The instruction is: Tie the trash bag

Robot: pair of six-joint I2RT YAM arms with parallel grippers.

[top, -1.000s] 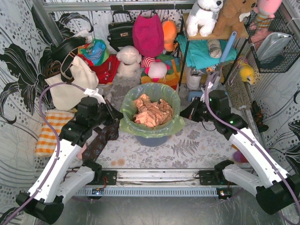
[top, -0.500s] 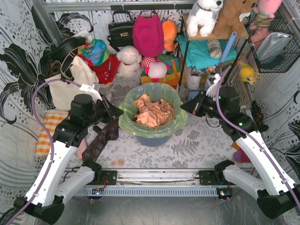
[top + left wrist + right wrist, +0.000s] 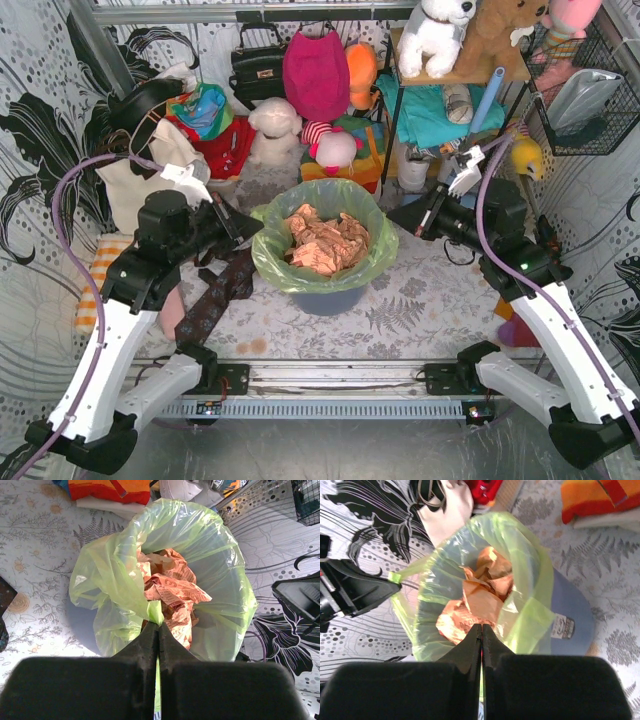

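The trash bag (image 3: 272, 262) lines a blue-grey bin (image 3: 325, 298) that stands in the middle of the counter (image 3: 420, 310), which has a grey fern print. Crumpled tan paper (image 3: 325, 242) fills the bag. Left of the bin, the left claw (image 3: 250, 230) is closed on the bag's rim. Right of the bin, the right claw (image 3: 395, 222) is closed just off the opposite rim. Behind the bin are a plush toy (image 3: 275, 130), a magenta bag (image 3: 315, 70) and a black handbag (image 3: 257, 65). Further left of the bin lies an orange checked cloth (image 3: 100, 280), below a flowered wall (image 3: 40, 130).
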